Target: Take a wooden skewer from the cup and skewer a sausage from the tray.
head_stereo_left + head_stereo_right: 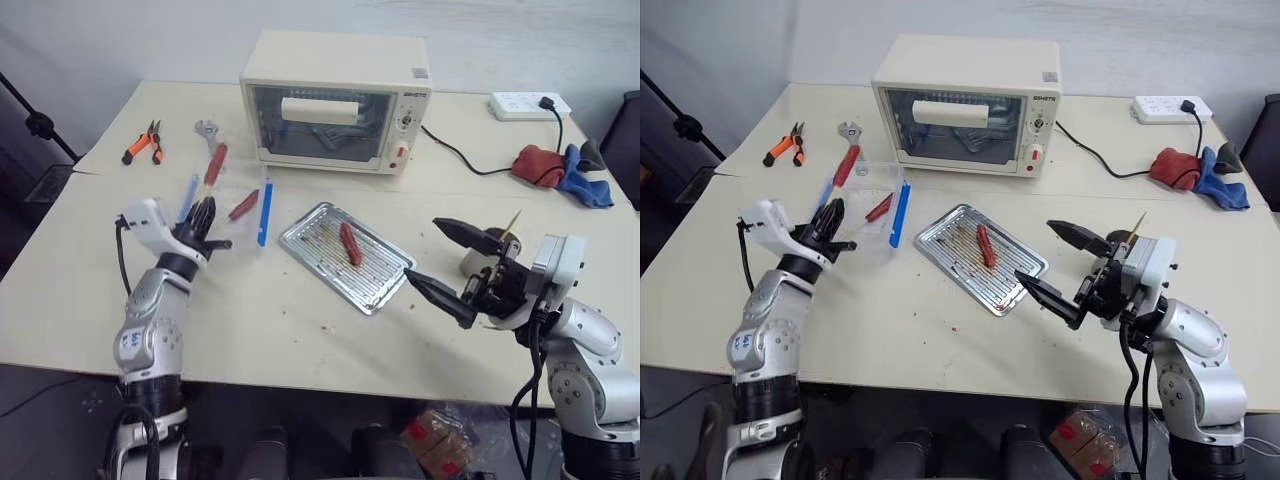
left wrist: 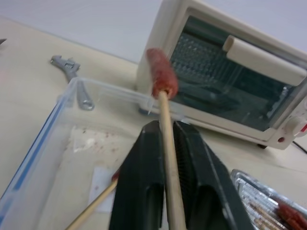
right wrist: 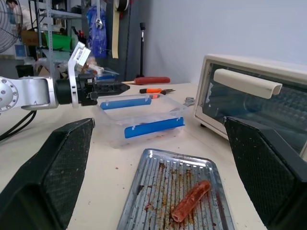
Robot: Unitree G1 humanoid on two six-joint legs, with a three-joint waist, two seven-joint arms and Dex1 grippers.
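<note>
A: Right gripper (image 1: 440, 258) nearest, fingers spread wide, empty, beside cup (image 1: 476, 262).

B: Left gripper (image 2: 165, 158)?

A: Pinching skewer (image 2: 169, 158); sausage (image 2: 161, 73) already on its tip, over the clear box (image 3: 139, 120).

B: Second sausage (image 3: 191, 200) lies in tray (image 3: 144, 201). Advice?

A: Keep the pinch firm and the stick level, so the sausage doesn't slide.

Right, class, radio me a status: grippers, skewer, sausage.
Left gripper shut on skewer, sausage on its tip. Right gripper open, empty. Second sausage on tray. Nothing in the way.
</note>
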